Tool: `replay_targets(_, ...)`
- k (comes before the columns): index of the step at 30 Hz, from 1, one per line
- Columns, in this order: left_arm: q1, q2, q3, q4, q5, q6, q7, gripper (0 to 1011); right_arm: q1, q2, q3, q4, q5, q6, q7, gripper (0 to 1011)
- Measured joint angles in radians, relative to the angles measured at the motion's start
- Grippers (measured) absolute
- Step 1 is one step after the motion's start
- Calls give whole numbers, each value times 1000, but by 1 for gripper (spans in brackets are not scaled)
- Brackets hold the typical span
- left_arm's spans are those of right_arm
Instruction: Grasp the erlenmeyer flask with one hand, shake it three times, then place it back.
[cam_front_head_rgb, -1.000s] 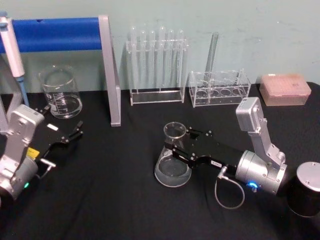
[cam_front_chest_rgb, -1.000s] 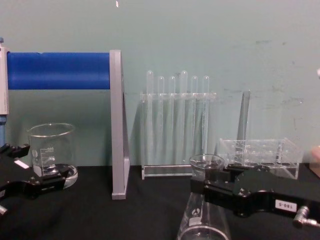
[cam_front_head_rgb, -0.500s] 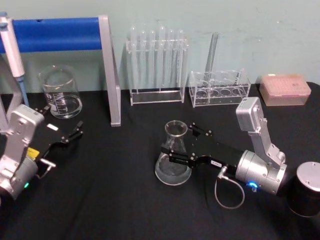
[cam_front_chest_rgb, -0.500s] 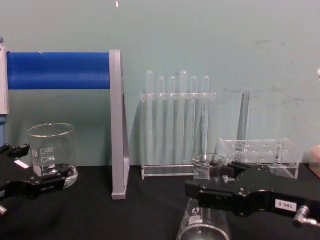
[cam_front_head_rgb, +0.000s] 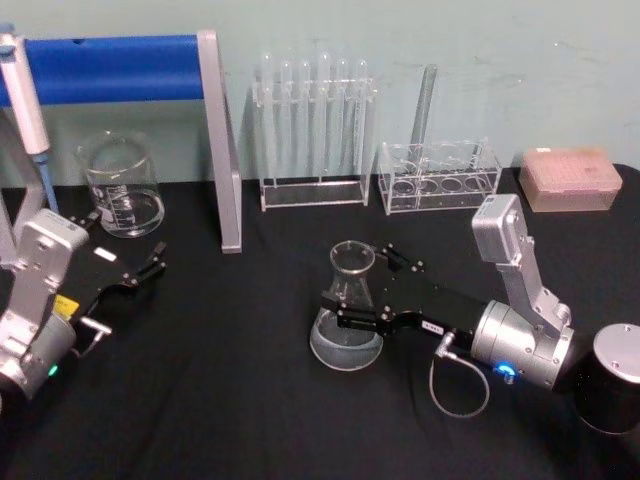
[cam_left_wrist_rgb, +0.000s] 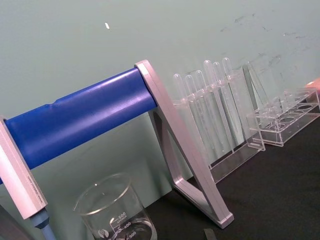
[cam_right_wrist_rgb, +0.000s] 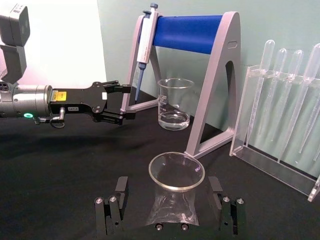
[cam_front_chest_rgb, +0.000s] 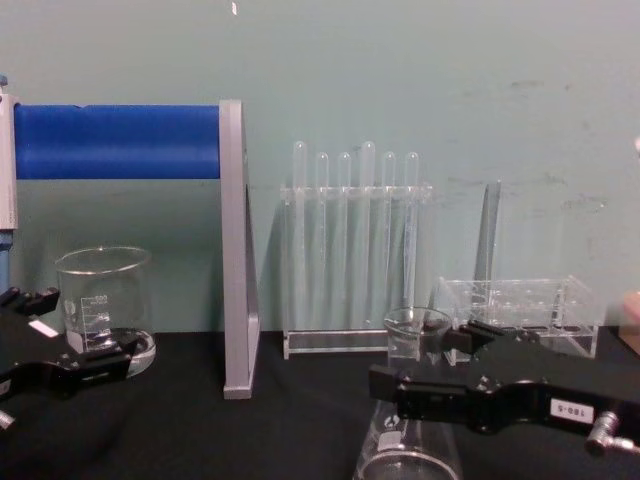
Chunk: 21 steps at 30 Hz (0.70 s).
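— Edges first: what stands along the left side?

— Left gripper rests on the black table at about nine o'clock, its fingers wide open and holding nothing. Just past it, at ten o'clock, stands the glass beaker, beneath the blue pipette stand whose grey leg comes down to the cloth.

— And the middle?

— Erlenmeyer flask stands upright on its wide base near the table's centre. Open black cloth lies around it toward six and nine o'clock. The rack of test tubes is well behind it at twelve o'clock, against the wall.

— How does the hand stand to it?

— The right gripper reaches in from three o'clock, fingers spread wide to either side of the flask. In the right wrist view each finger sits apart from the glass, with a gap on both sides.

— What crowds the right edge?

— The clear tube holder and a pink box sit at one to two o'clock, and a dark cylinder at four o'clock, just beside the right arm's silver wrist.
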Motion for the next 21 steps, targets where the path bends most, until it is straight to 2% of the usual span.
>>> replay_targets(21, 0, 0, 0, 0, 0, 0, 0, 1001, -8, 3, 2, -9, -1, 7, -10, 1000)
